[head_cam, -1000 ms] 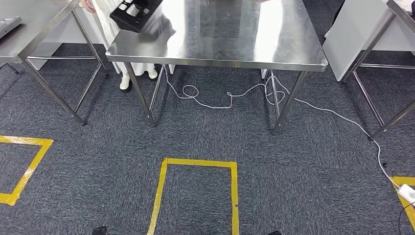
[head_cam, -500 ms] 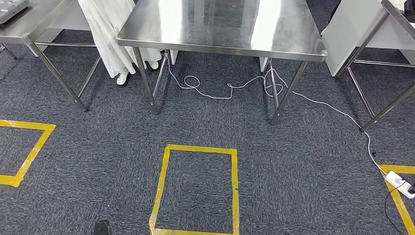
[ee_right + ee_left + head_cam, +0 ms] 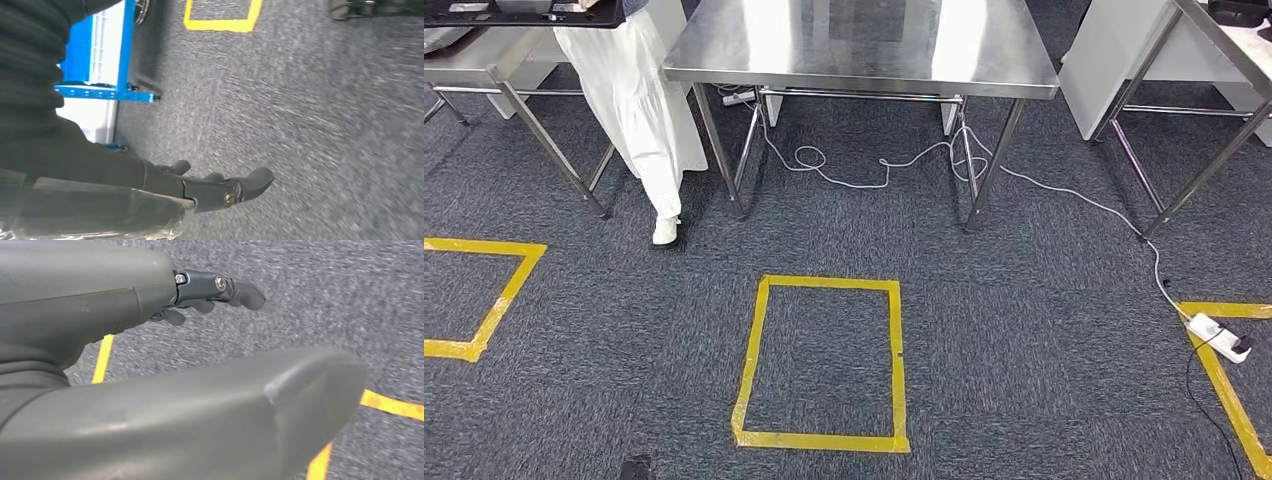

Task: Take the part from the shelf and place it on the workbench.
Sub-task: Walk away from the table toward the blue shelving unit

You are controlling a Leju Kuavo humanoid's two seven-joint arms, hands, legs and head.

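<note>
Both arms hanging over carpet: left hand (image 3: 210,290) and right hand (image 3: 220,190) holding nothing, fingers (image 3: 250,182) loosely spread. Steel surface (image 3: 864,45) bare, awaiting delivery; part's whereabouts untellable. Person (image 3: 639,110) carrying tray (image 3: 524,14).

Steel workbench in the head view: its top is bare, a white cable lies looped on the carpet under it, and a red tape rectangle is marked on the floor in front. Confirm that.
Not quite. The tape rectangle is yellow, not red, as the head view shows. The rest stands: the steel workbench has a bare top, and the white cable lies looped on the carpet under it.
</note>
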